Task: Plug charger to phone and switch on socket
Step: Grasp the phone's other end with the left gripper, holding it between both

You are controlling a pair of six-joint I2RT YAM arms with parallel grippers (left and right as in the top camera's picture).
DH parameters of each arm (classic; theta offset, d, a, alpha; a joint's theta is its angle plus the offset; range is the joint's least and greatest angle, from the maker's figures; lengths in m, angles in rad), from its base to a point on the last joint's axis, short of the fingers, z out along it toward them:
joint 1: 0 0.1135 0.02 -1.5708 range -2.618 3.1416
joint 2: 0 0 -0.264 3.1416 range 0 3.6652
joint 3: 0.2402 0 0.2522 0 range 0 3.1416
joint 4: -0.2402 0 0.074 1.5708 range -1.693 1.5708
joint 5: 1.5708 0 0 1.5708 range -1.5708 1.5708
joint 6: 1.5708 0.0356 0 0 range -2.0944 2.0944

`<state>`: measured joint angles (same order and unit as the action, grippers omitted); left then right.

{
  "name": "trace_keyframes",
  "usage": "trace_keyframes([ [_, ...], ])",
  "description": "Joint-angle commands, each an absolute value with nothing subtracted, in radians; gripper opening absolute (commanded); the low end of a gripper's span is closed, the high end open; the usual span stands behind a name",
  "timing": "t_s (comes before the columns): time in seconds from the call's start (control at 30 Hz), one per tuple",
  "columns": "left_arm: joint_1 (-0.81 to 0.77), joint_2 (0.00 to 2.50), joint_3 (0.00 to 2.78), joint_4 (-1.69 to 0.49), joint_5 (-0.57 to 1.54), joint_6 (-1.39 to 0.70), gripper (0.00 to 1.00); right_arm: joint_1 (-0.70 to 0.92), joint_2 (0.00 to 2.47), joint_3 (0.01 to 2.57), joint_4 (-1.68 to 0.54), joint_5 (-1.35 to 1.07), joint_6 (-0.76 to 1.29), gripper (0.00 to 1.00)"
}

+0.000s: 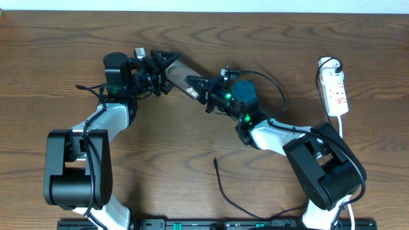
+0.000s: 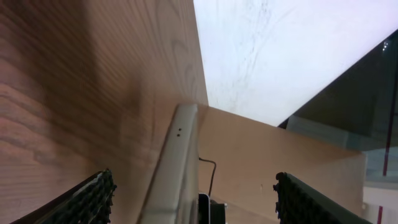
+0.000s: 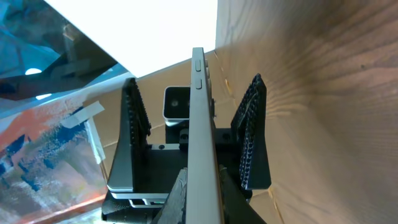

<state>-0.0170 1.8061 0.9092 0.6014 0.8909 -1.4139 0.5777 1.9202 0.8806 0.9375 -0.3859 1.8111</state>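
Up at the middle back of the bench [image 1: 172, 147], the phone [image 1: 181, 72] spans between both arms, well apart from the socket [image 1: 336, 94] at the far right edge. It is held up clear of the wood. Treat it as a stiff, flat slab: smooth faces, likely slippery, some weight for its thinness, and it will not flex. Grip it across the flat faces and keep the end with the port clear. The charger [image 1: 222, 185] lies loose near the front of the bench and nothing is touching it. It looks thin and limp, so take hold just behind the plug tip; held farther back, the tip will probably droop.

The right gripper [image 1: 197, 84] has its jaws clenched on the phone. From the right wrist view, the slab's thin edge [image 3: 198, 124] runs straight out from between them. The left gripper [image 1: 164, 71] has its jaws spread wide around the other end. In the left wrist view, the phone's edge [image 2: 178, 165] stands between the pads [image 2: 93, 200] with a gap on each side, so this end is straddled, not pinched. Only the right arm has a firm hold.
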Motion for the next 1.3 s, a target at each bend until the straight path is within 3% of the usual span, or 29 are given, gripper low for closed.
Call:
trace_keyframes([
  [0.0, -0.019, 1.793, 0.907, 0.602, 0.854, -1.403, 0.8, 0.586, 1.912, 0.89, 0.953, -0.33, 1.744, 0.01],
  [0.1, -0.019, 1.793, 0.907, 0.603, 0.833, -1.403, 0.79, 0.589, 1.912, 0.89, 0.954, -0.325, 1.745, 0.01],
  [0.2, -0.019, 1.793, 0.907, 0.603, 0.817, -1.404, 0.72, 0.593, 1.912, 0.89, 0.953, -0.312, 1.759, 0.01],
  [1.0, -0.019, 1.793, 0.907, 0.603, 0.8, -1.384, 0.72, 0.637, 1.912, 0.89, 0.947, -0.253, 1.862, 0.01],
  [1.27, -0.019, 1.793, 0.907, 0.603, 0.799, -1.381, 0.35, 0.64, 1.912, 0.89, 0.946, -0.252, 1.863, 0.01],
])
